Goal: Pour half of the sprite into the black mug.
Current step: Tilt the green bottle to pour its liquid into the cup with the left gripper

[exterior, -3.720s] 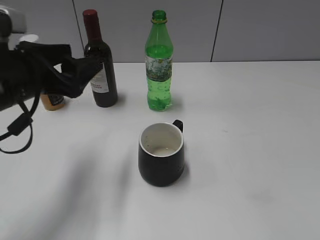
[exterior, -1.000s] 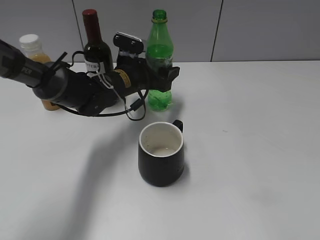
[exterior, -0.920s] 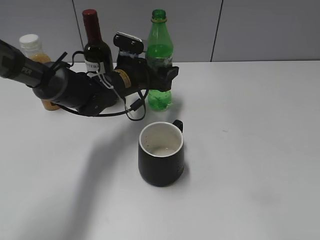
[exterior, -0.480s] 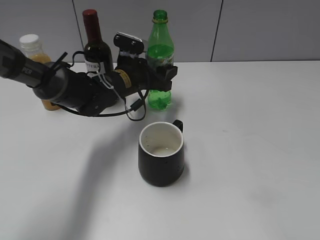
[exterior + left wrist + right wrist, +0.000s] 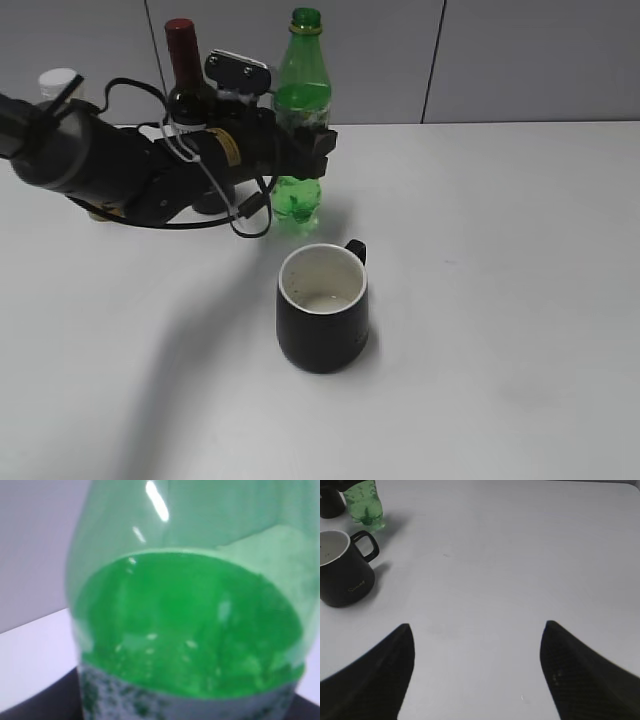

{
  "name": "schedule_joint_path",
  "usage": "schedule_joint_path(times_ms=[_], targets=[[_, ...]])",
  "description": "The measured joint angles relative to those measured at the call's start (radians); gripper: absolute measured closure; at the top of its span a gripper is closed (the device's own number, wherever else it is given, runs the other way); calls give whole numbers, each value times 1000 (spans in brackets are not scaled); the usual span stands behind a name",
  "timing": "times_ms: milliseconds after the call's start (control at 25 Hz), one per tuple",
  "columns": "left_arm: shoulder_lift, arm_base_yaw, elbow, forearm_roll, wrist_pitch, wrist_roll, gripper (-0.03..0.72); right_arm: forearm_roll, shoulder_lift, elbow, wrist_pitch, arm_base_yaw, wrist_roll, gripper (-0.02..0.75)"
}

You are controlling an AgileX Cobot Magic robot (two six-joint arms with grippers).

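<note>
The sprite [image 5: 298,95] is a green plastic bottle without a cap. My left gripper [image 5: 305,148] is shut on its label band and holds it just above the table, behind the black mug [image 5: 322,308]. The bottle fills the left wrist view [image 5: 190,630], with liquid up to its shoulder. The black mug stands upright with a white inside and its handle toward the back right. In the right wrist view the mug [image 5: 342,570] and the bottle's base [image 5: 365,505] sit at the far left. My right gripper [image 5: 477,675] is open and empty over bare table.
A dark wine bottle [image 5: 188,75] with a red cap stands just left of the sprite, behind my left arm. An orange juice bottle's white cap [image 5: 57,80] shows at the far left. A grey wall runs along the table's [image 5: 500,300] back edge.
My left arm reached in from the left and closed on the sprite. In the last half second it has lifted the bottle and moved it a little to the left.
</note>
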Motion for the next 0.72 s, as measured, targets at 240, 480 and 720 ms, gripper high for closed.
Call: schedule_joint_path(times_ms=[240,480,720], targets=[[-144,0,164,-78,-1,86,228,0,0,0,0,0,0,145],[-301,0,363,-188,-79,182,228,0,0,0,0,0,0,145],[-448,0,559,-337,-96,345,228,0,0,0,0,0,0,145]])
